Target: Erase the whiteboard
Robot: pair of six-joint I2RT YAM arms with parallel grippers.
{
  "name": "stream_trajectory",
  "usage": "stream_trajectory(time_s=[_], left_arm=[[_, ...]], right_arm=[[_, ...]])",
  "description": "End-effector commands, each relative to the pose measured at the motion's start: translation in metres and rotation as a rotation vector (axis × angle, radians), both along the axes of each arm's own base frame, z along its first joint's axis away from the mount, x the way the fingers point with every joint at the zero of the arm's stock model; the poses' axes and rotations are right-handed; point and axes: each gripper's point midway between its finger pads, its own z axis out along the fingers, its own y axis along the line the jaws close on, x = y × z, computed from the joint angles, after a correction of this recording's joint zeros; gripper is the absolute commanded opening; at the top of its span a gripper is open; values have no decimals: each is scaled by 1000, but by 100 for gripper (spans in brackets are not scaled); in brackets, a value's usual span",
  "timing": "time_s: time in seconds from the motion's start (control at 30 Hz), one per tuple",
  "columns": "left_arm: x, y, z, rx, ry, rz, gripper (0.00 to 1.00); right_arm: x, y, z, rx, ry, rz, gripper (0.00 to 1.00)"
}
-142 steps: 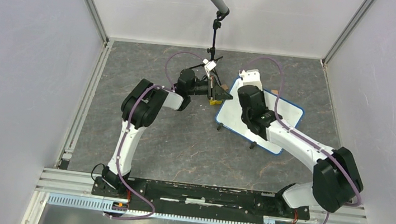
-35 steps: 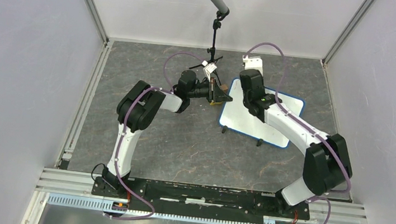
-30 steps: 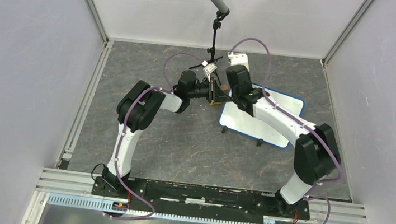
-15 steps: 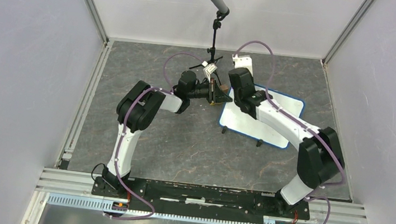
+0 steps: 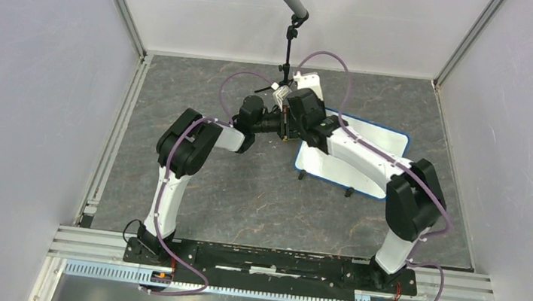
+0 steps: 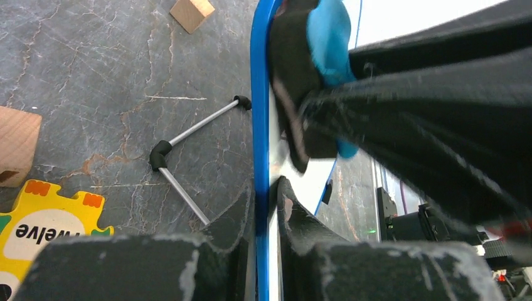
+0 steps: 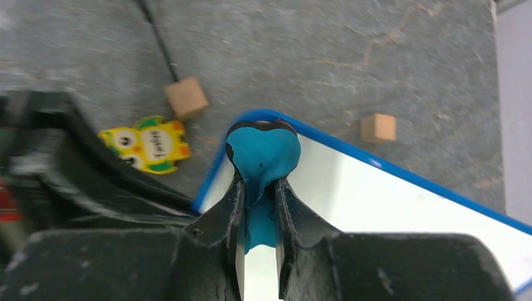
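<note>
The left gripper pinches the whiteboard by its blue edge, fingers shut tight on it. The right gripper squeezes the eraser (blue and squashed) at the whiteboard's corner, over the gray table.

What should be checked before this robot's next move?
1. Left claw clamps the whiteboard by its rim: ok.
2. Right claw grips the eraser: ok.
3. Eraser sits at the board's corner: ok.
4. Eraser pressed on the face: cannot tell.
5. Visible face free of marks: ok; under the arm, cannot tell.
6. Wooden block and puzzle piece lie off the board: ok.
</note>
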Motion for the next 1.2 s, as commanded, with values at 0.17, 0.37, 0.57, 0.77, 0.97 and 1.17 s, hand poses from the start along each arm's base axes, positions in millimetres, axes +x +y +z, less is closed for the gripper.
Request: stream_trajectory(time_s=[0.17, 0.37, 0.57, 0.77, 0.97, 1.17], left_arm=[[16, 13, -16, 67, -38, 85, 2], [16, 14, -15, 67, -38, 86, 2], [16, 14, -15, 68, -39, 88, 2], [16, 14, -15, 68, -38, 90, 2], [16, 14, -15, 71, -42, 88, 2], [16, 15, -16, 73, -40, 87, 2]], right_arm=[[9, 19, -8, 53, 21, 36, 15], [-19, -53, -26, 24, 41, -69, 15], [-36, -73, -28, -6, 38, -100, 15], [-21, -8, -22, -6, 33, 14, 15], [4, 41, -18, 17, 40, 91, 15], [1, 13, -12, -29, 23, 32, 15]])
